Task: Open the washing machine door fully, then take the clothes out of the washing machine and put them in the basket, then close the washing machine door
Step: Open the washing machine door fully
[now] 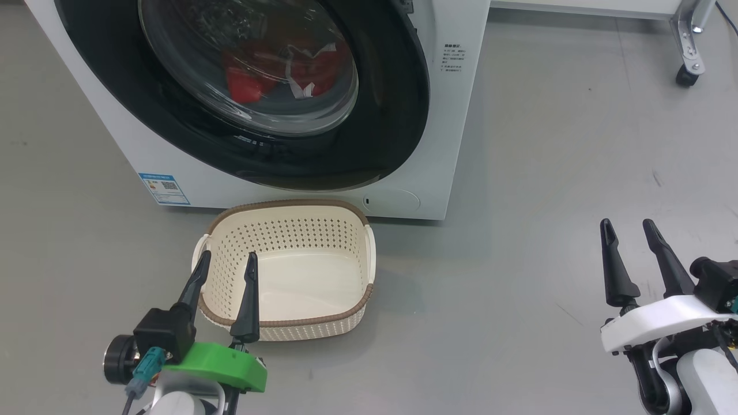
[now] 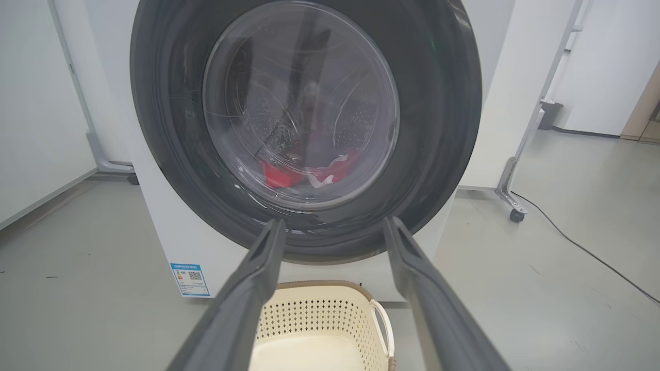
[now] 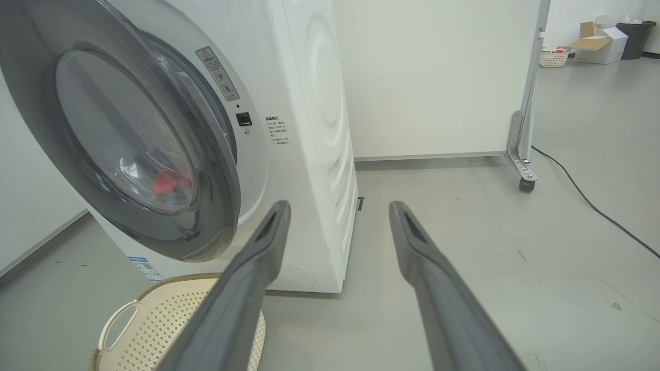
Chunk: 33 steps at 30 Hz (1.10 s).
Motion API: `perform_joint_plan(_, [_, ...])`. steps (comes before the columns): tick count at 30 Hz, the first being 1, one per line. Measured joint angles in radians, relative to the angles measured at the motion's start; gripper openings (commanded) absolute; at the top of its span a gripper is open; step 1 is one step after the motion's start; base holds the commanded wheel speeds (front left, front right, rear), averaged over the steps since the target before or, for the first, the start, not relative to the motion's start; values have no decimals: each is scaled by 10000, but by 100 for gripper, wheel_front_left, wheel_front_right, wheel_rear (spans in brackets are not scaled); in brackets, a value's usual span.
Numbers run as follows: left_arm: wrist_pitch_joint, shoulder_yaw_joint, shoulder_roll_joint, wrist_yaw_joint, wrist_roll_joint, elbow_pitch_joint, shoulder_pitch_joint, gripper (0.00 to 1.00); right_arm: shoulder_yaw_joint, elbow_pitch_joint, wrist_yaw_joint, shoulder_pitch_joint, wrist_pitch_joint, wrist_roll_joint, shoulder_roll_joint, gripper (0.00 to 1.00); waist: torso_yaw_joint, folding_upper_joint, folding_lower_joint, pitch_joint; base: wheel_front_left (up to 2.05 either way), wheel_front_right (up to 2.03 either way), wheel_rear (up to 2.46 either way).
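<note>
**Both claws spread and empty, clothes lying behind the door glass**

Head view: a smooth grey floor (image 1: 548, 173), faintly scuffed, is carrying everything. The washing machine (image 1: 450, 115) is standing on it, and the black-rimmed washing machine door (image 1: 392, 115) is covering the drum mouth. The red clothes (image 1: 248, 83) are lying inside, showing through the glass. The cream basket (image 1: 346, 314) is sitting on the floor just in front of the machine, with nothing in it. The left gripper (image 1: 229, 255) is hovering over the basket's near left corner, fingers parted and holding nothing. The right gripper (image 1: 627, 222) is hanging well to the right over bare floor, likewise spread and empty. A blue label sticker (image 1: 164, 189) is showing low on the machine's front.

Left wrist view: the fingers are pointing straight at the door, with the basket below them. White wall panels are flanking the machine, a wheeled metal foot (image 2: 515, 215) is resting on the floor to the right, and a dark cable (image 2: 582, 250) is trailing across it.

Right wrist view: the fingers are pointing past the machine's right corner at open floor. The door's right edge is appearing to stand slightly off the front. A white partition (image 3: 438, 77) is closing off the back; beyond it a cardboard box (image 3: 598, 44) and a dark bin (image 3: 634, 33) are sitting.
</note>
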<state>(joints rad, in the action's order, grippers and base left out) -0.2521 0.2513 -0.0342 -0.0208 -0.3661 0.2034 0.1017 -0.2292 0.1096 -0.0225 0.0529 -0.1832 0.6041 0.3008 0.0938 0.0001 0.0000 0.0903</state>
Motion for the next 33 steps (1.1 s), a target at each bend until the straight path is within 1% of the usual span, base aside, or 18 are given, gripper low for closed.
perform_joint_plan(7, [0,2,0,0,0,0,-2,100,2,-71,8,-12,0,-2,6,100,-13,0,0,19,0,0,0])
perform_joint_plan(9, [0,2,0,0,0,0,-3,100,2,-77,77,-15,0,-35,17,100,-14,0,0,30,0,0,0])
perform_joint_plan(19, [0,2,0,0,0,-4,-3,100,6,-161,98,-23,2,-73,54,100,-11,0,0,82,0,0,0])
perform_joint_plan(21, [0,2,0,0,0,-4,-3,100,6,-176,153,-24,2,-73,54,100,-9,0,0,88,0,0,0])
perform_joint_plan(33, [0,6,0,0,0,-10,-3,100,13,-274,167,-38,4,-73,65,100,4,0,0,137,0,0,0])
